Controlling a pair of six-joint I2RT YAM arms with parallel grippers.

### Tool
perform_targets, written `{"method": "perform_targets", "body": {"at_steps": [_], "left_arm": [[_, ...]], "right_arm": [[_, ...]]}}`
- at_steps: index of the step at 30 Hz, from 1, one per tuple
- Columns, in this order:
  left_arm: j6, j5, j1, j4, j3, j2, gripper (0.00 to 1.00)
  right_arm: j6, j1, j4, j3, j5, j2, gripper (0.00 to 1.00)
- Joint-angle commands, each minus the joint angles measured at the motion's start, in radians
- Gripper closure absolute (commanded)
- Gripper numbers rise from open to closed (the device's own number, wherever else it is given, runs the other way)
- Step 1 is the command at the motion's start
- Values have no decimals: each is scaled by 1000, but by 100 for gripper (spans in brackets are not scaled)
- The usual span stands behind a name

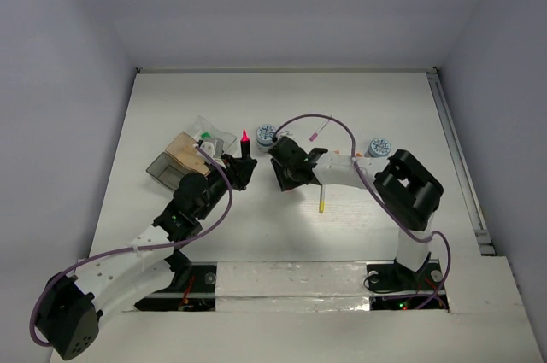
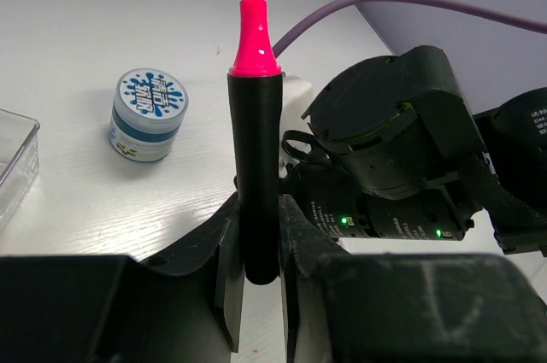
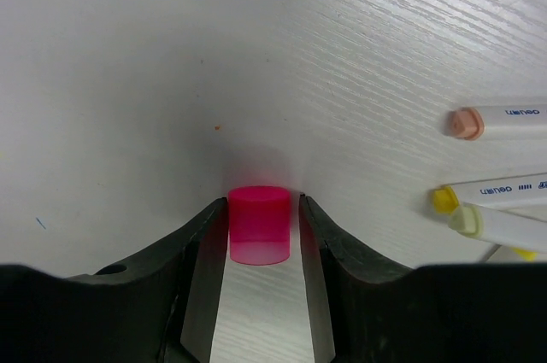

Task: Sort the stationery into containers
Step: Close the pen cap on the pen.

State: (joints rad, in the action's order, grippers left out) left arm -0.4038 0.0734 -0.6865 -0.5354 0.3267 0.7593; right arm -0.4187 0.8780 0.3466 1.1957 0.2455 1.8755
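The left gripper (image 2: pixel 259 239) fills the bottom of the left wrist view, its jaws pressed onto the lower end of a black marker (image 2: pixel 256 158). The marker stands upright with its bare pink tip (image 2: pixel 253 30) pointing at the top of the frame. In the right wrist view the right gripper (image 3: pixel 262 207) flanks a pink cap (image 3: pixel 259 231) at lower centre. Its jaws sit so close on either side that I cannot tell whether they pinch the cap or only bracket it. From above, the marker sits near the middle of the table (image 1: pixel 385 98), just right of the containers (image 1: pixel 184 158) at centre left and not yet in one. The likely step is recapping, and that is where it could go wrong. The marker is gripped low, so a cap pushed slightly off-axis could lever it sideways in the pinch. If the cap is held loosely, it could tilt or squirt out and roll across the table. The exposed tip may smear ink on whatever it brushes. The right arm's wrist bulks close at the right of the left wrist view, so a small misjudged approach risks a knock. A blue-white jar (image 2: pixel 147 115) at centre left and three white pens (image 3: pixel 504 188) at the right edge lie loose nearby, easily nudged.
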Motion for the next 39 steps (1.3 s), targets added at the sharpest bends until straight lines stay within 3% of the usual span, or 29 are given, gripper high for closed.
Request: {"method": "perform_targets", "body": {"at_steps": [1, 7, 13, 17, 21, 28, 39], "left_arm": [[13, -20, -4, -64, 35, 0, 100], [16, -20, -4, -66, 35, 0, 100], [14, -60, -4, -86, 28, -6, 100], [7, -141, -4, -132, 21, 23, 100], [0, -205, -4, -172, 25, 86, 100], [-16, -323, -4, -294, 21, 202, 100], [5, -291, -36, -321, 32, 290, 100]], "right_arm": [[41, -2, 75, 57, -34, 33, 56], [55, -11, 94, 87, -38, 62, 61], [21, -20, 40, 44, 10, 1, 80], [-12, -33, -49, -20, 92, -130, 90], [-34, -33, -210, -96, 187, -339, 89], [-20, -33, -423, -160, 365, -568, 90], [-121, -22, -569, -38, 225, -467, 94]]}}
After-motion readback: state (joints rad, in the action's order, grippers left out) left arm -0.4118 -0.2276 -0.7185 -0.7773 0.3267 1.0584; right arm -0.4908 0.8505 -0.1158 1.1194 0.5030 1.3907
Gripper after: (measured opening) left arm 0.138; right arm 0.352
